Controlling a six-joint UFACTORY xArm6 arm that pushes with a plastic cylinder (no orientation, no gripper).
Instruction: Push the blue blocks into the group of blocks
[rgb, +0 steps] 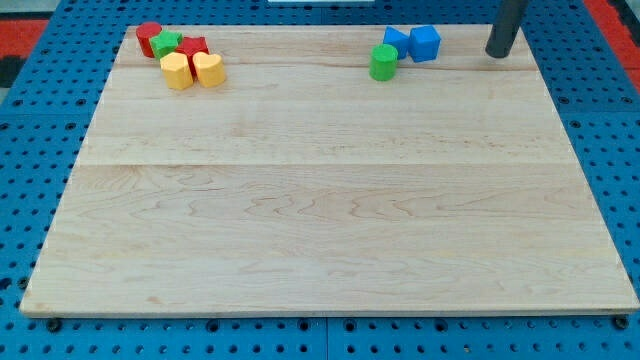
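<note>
Two blue blocks sit near the view's top right: a blue cube (426, 43) and a blue block (397, 42) touching its left side. A green cylinder (383, 62) stands just below-left of them. A group at the view's top left holds a red cylinder (149, 38), a green block (167, 43), a red block (194, 48), a yellow hexagonal block (177, 71) and a yellow heart-shaped block (209, 69). My tip (498, 52) rests on the board to the right of the blue cube, with a gap between them.
The wooden board (330, 200) lies on a blue perforated table (30, 120). The board's top edge runs just behind the blocks.
</note>
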